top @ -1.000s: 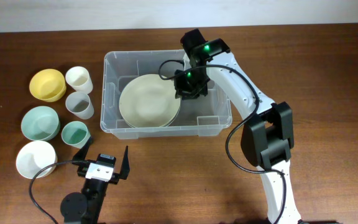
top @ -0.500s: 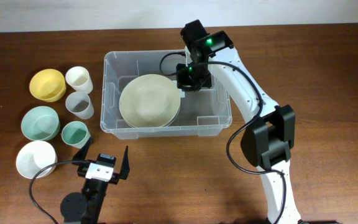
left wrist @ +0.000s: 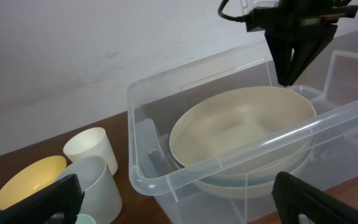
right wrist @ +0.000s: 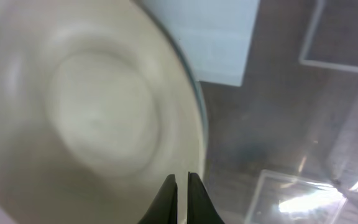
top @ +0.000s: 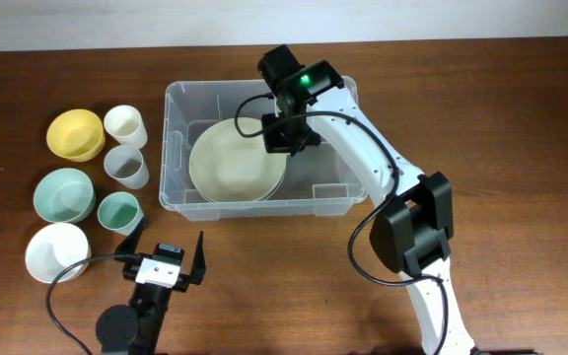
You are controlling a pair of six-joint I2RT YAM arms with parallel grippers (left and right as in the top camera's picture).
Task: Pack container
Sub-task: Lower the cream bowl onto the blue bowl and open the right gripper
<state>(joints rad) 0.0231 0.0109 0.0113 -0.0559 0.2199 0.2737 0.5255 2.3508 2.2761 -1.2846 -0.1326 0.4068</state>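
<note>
The container [top: 173, 148] is a clear tub at the table's middle back, with a white label [right wrist: 210, 43] on its base. A cream plate [top: 230, 163] lies in its left half, on top of a pale blue one whose rim shows in the left wrist view. My right gripper [top: 286, 138] hangs inside the tub over the plate's far right edge. It is shut, its tips [right wrist: 181, 180] almost together with nothing between them. My left gripper [top: 166, 248] rests near the front edge, wide open and empty, facing the tub [left wrist: 166, 180].
Left of the tub stand a yellow bowl [top: 75, 133], a white cup [top: 125, 125], a translucent cup [top: 126, 167], a green bowl [top: 64, 194], a green cup [top: 118, 211] and a white bowl [top: 57, 251]. The tub's right half holds nothing.
My right gripper has risen slightly inside the tub, staying over the plate's right edge. The left arm has not moved.
</note>
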